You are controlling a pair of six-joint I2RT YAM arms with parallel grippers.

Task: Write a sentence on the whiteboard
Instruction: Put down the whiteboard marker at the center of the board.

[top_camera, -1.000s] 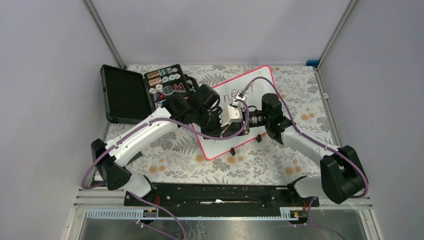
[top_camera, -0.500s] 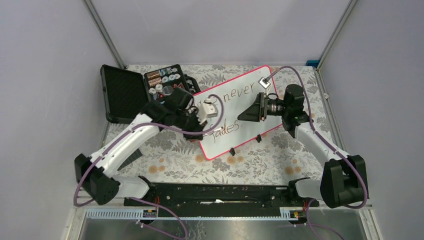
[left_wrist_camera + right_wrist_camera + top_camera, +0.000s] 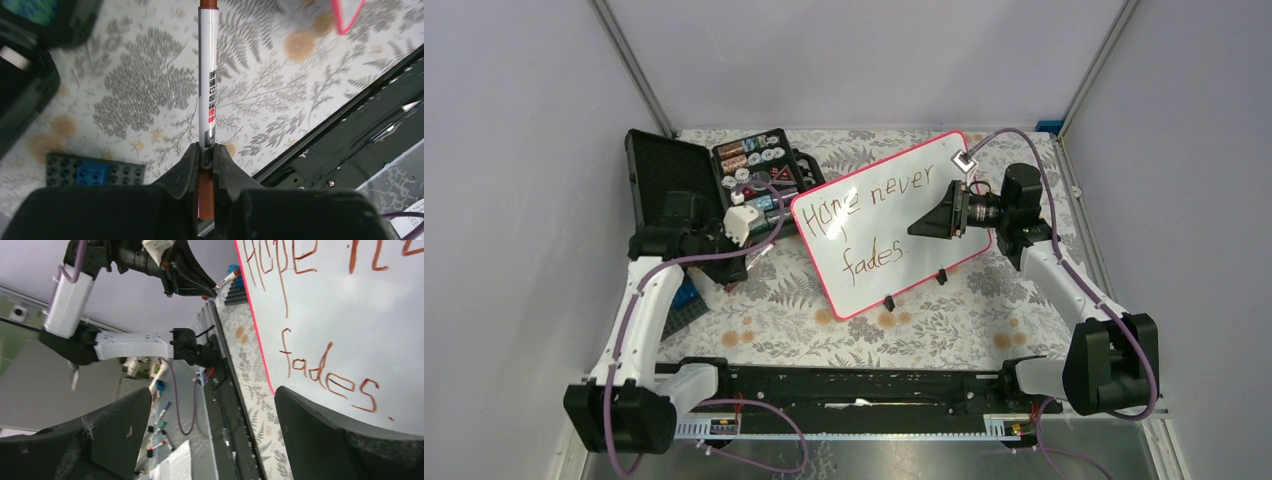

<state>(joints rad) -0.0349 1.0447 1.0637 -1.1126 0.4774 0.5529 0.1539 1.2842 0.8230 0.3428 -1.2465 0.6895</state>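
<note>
The counter, covered with a cloth of grey ferns and orange flowers, carries everything. In its middle stands the whiteboard, propped up and turned diagonally, with one corner toward the far right and one toward the near left. Two small black stands hold its near long edge. To the left of it, at the far left of the counter, an open black case shows small items in its tray.

The right gripper hangs in front of the right part of the whiteboard. Its jaws stand wide apart and hold nothing. In the right wrist view the board fills the right side, around and beyond the right finger.

The left gripper is well apart from the whiteboard, on its left side, over the cloth near the black case. Its jaws are closed tightly on a marker, a white barrel with a brown end that points away from the wrist camera.

The sentence reads "Hope never" on one line and "fades." below it. The word "fades." lies nearest the right gripper. A small grey and blue brick plate lies on the cloth beside the left gripper.
</note>
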